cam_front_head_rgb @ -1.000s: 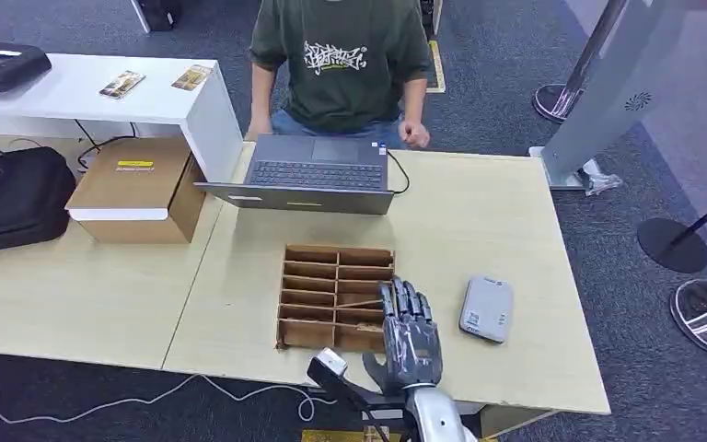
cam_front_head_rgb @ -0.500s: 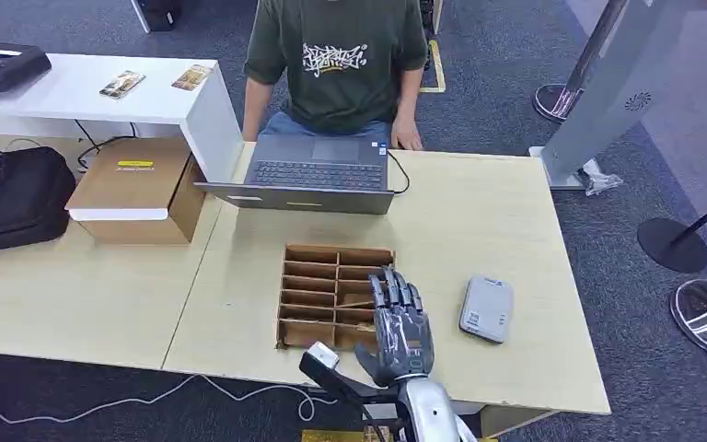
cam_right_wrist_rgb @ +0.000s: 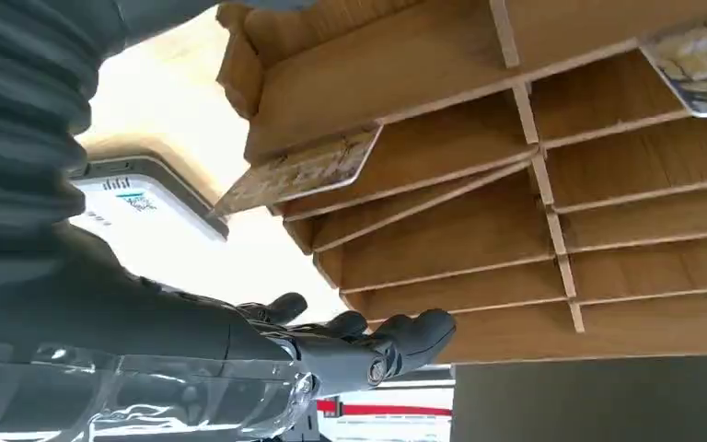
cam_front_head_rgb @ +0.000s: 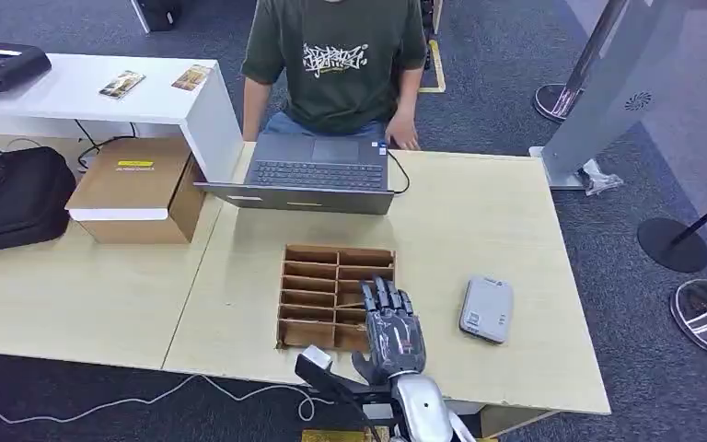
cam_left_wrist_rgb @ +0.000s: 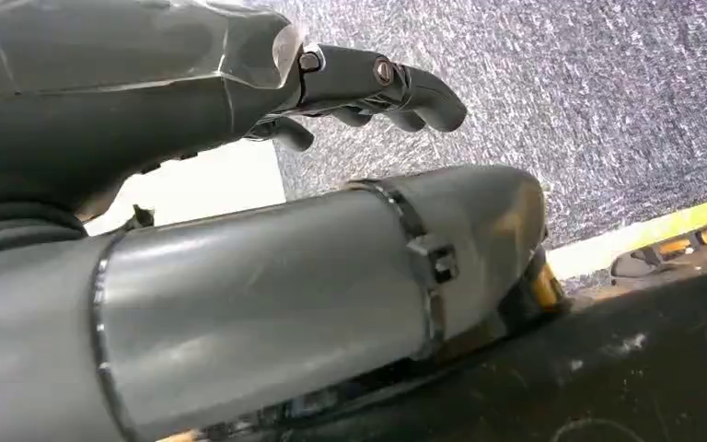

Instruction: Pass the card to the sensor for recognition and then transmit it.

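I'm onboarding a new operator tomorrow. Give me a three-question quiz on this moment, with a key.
1. True or false: the right robot hand holds a card.
2. Which side of the wooden organizer is the grey card reader on, by the robot's own sides?
3. The laptop sits: A) beside the reader B) at the table's far edge, before a person C) on the cardboard box.

Key: 1 false, fingers spread over the organizer; 2 right; 3 B.

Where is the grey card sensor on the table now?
In the head view, the grey sensor lies flat on the table, right of the wooden divider tray and the right hand.
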Action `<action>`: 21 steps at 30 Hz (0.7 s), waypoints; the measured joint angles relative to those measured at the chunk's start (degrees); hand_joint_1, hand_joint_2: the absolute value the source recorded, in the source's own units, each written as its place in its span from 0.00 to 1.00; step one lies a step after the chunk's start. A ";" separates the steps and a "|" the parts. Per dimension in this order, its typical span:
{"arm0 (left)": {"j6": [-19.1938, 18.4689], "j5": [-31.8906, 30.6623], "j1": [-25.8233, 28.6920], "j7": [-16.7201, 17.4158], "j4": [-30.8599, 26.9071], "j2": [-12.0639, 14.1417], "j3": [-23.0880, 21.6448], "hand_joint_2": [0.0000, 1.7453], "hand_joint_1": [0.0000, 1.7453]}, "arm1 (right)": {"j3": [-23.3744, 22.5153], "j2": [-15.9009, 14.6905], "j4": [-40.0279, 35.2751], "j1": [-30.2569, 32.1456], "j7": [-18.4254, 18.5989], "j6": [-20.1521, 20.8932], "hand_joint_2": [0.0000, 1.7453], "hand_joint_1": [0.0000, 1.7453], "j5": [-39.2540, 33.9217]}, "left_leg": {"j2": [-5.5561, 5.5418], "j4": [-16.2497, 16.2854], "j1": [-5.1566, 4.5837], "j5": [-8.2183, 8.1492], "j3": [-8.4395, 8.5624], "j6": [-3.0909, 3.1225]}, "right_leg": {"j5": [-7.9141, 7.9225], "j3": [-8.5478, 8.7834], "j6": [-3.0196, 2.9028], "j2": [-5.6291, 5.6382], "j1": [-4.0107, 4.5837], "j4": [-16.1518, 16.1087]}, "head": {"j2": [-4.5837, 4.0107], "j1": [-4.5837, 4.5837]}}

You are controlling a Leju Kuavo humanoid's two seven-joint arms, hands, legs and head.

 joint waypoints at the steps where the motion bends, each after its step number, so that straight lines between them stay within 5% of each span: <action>1: 0.13 0.17 0.04 -0.13 0.00 0.04 0.00 0.00 0.00 | 0.00 0.00 -0.13 0.02 0.02 0.33 1.00 0.00 0.04 | 0.00 0.00 0.00 0.00 0.00 0.00 | 0.00 0.00 0.00 0.00 0.00 0.00 | 0.00 0.00; 21: 0.68 1.20 0.64 -1.22 0.00 0.55 0.00 0.00 0.00 | 0.00 0.09 -7.50 1.46 2.73 4.20 1.00 0.00 4.28 | 0.00 0.00 0.00 0.00 0.00 0.00 | 0.00 -0.01 0.00 0.00 0.00 0.00 | 0.00 0.00</action>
